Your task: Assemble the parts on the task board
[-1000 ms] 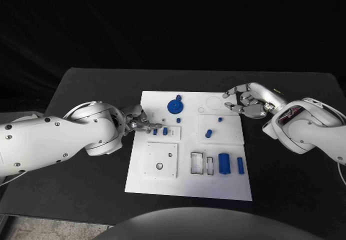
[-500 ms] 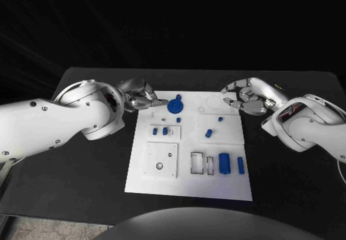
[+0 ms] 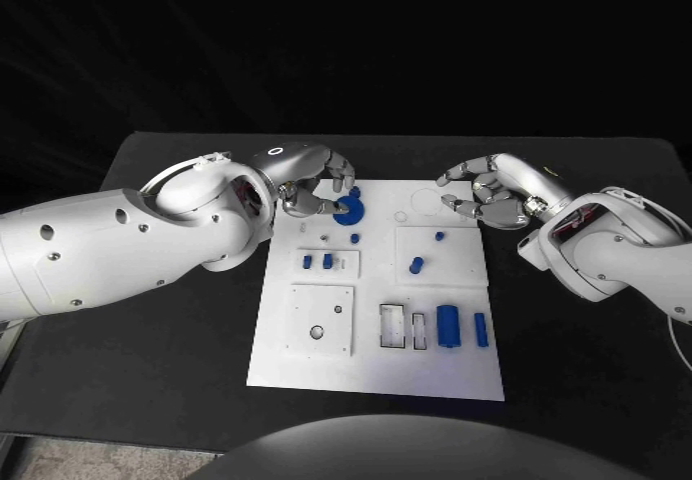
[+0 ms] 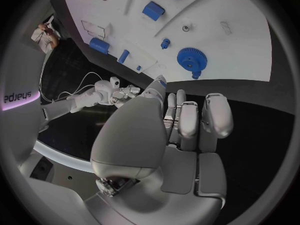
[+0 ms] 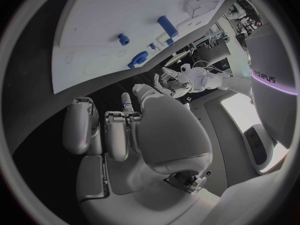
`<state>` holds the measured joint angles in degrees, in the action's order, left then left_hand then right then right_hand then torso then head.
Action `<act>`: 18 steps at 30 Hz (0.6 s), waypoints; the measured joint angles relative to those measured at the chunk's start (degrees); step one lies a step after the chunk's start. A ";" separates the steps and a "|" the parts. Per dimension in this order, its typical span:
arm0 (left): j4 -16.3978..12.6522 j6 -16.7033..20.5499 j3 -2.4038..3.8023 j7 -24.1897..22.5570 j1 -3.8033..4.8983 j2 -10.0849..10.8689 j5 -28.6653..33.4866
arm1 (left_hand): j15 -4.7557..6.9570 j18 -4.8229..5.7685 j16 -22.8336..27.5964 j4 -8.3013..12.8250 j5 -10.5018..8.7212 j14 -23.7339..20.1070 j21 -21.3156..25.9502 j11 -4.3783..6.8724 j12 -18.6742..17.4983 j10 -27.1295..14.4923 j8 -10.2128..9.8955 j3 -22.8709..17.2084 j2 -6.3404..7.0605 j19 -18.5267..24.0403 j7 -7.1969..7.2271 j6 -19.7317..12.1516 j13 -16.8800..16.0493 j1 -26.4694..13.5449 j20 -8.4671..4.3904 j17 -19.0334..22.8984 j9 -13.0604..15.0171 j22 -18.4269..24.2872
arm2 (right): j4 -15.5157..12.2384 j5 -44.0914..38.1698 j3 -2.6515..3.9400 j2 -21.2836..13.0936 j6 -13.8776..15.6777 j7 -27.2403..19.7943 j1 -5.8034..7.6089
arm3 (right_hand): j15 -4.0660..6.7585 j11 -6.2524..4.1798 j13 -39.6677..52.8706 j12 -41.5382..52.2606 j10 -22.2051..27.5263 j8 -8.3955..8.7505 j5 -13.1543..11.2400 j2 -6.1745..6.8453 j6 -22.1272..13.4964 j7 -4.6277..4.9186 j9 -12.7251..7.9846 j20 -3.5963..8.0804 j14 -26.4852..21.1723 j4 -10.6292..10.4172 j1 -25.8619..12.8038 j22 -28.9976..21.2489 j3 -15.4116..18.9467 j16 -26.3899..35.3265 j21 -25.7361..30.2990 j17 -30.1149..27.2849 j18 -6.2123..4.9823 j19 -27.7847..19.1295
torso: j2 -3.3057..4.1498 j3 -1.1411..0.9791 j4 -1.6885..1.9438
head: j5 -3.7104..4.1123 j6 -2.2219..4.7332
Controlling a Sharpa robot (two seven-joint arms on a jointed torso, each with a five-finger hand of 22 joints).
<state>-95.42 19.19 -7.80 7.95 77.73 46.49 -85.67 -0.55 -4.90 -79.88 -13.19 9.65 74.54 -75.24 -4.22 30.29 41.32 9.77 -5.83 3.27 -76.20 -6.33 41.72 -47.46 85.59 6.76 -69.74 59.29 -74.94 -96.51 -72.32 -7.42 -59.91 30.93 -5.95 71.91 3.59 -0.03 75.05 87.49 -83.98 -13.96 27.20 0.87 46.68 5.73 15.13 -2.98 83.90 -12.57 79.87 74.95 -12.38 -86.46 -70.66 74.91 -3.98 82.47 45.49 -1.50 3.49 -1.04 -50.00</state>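
One task board [image 3: 378, 330], white, mid-table. One blue gear [image 3: 349, 210] at board's far edge; two blue cylinders [image 3: 449, 327] near front right; two small blue pegs [image 3: 317, 262] left of centre. Left hand [image 3: 309, 178] beside gear, fingers curled, holding nothing. Right hand [image 3: 490, 192] at far right corner, curled, holding nothing.

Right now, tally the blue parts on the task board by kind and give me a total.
Blue gear, counted with the stub at its edge: 1
Long blue pieces at the board's near right: 2
Small blue pieces across the middle of the board: 5
Total: 8
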 measured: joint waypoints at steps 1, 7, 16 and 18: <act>0.67 -0.47 -0.04 -0.55 -0.45 -0.57 -1.50 | 0.00 0.01 0.00 -0.32 0.20 0.00 -0.39 0.00 -0.73 0.00 -0.73 -0.32 0.21 -0.37 0.04 0.66 1.13 0.21 0.10 0.41 -1.90 0.00 | 0.00 0.10 0.00 0.00 0.00 -0.23 -0.02 | 0.00 0.00 0.00 -0.09 0.00 0.00 0.00 0.00 0.11 0.11 0.00 0.00 0.00 0.07 0.00 0.00 -0.06 0.00 0.00 0.00 0.00 0.00 | 0.00 0.03 0.01 | 0.11 0.00; 2.68 -3.20 -0.17 -2.02 -2.38 -2.25 -7.29 | -0.15 0.94 0.00 -1.53 0.84 1.04 -2.21 -0.23 -2.55 1.03 -4.72 -1.53 1.83 -2.02 -0.11 4.56 5.73 -0.68 0.30 1.18 -11.02 0.00 | 0.00 0.44 0.00 -0.17 0.17 -1.03 -0.21 | 0.00 0.00 0.03 -0.38 0.00 0.00 0.30 0.00 0.21 0.21 0.00 0.00 0.00 0.07 0.00 0.00 -0.07 0.32 0.31 0.00 0.00 0.00 | -0.06 0.04 -0.03 | 0.62 0.00; 3.12 -5.42 -0.19 -2.24 -3.22 -2.20 -11.23 | -0.20 0.93 -0.38 -1.88 1.11 1.48 -2.65 -0.47 -2.55 2.68 -5.94 -1.88 2.40 -2.64 -0.32 5.19 7.08 -1.25 0.60 1.56 -15.07 0.01 | 0.00 0.65 0.00 -0.39 0.30 -1.63 -0.32 | 0.00 0.00 0.05 -0.51 0.00 0.00 0.54 0.00 0.21 0.21 -0.06 0.00 0.00 0.07 0.00 -0.01 -0.07 0.64 0.66 -0.01 0.00 0.00 | -0.09 -0.05 -0.03 | 0.53 0.00; 3.00 -5.73 -0.18 -2.24 -3.29 -2.20 -11.66 | -0.38 0.93 -0.38 -1.88 1.11 1.66 -2.65 -0.42 -2.31 3.09 -5.94 -1.88 2.40 -2.64 -0.32 5.19 7.11 -1.26 0.60 1.67 -15.49 0.01 | 0.01 0.69 0.00 -0.39 0.32 -1.69 -0.32 | 0.00 0.00 0.04 -0.63 0.00 0.00 0.54 0.00 0.20 0.21 -0.06 0.00 0.00 0.07 0.00 -0.01 -0.07 0.64 0.66 0.00 0.00 0.00 | -0.09 -0.04 -0.03 | 0.53 0.00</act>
<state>-92.42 13.46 -7.98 5.71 74.45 44.30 -97.33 -0.93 -3.97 -80.26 -15.06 10.76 76.20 -77.89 -4.64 27.98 44.41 3.82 -7.71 5.67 -78.85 -6.65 46.91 -40.34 84.33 7.36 -68.07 43.80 -74.93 -96.49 -71.63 -7.41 -60.30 31.26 -7.64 71.59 3.59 -0.03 75.10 86.87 -83.98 -13.96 27.75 0.87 46.89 5.93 15.07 -2.98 83.91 -12.50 79.87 74.93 -12.45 -85.82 -70.00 74.91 -3.98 82.47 45.40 -1.54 3.46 -0.51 -50.00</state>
